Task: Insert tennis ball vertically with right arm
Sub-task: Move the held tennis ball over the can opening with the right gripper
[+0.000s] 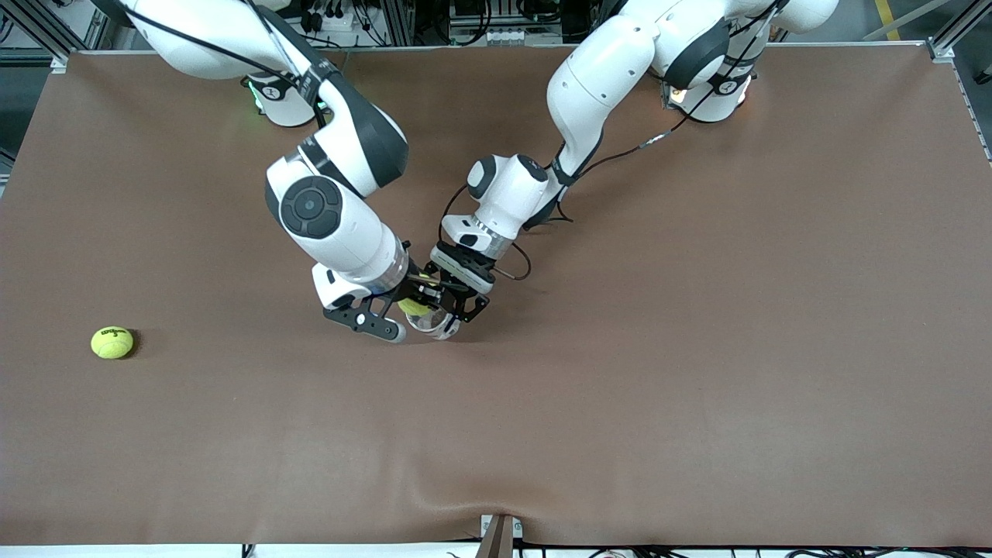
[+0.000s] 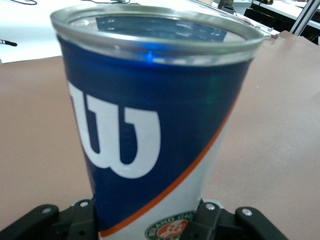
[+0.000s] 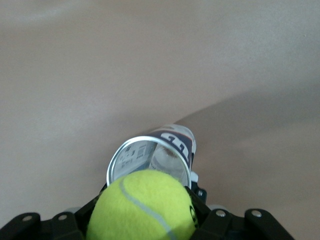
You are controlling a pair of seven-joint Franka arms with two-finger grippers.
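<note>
Looking down from the front view, the right end effector (image 1: 403,310) grasps a tennis ball (image 1: 413,307) directly over the open mouth of the can (image 1: 435,324), which the left end effector (image 1: 457,298) grips by its body. Both meet near the middle of the bench (image 1: 697,349), the right arm coming in from its own end and the left arm from its own. A second tennis ball (image 1: 112,342) lies well apart from the can, toward the right arm's end of the bench.

From the left wrist view, the can (image 2: 150,135), blue and white with a metal rim, is held tilted between that end effector's fingers (image 2: 210,220), clenched on its lower wall; its long axis slants upward, mouth uppermost.

From the right wrist view, the tennis ball (image 3: 142,207) sits clamped between the right end effector's fingers (image 3: 220,222), and the can's rim (image 3: 150,165) opens just below it, slightly off the ball's centre. My judgement: the coming move is a straight descent along the can's axis, after a small correction to centre the ball over the rim
</note>
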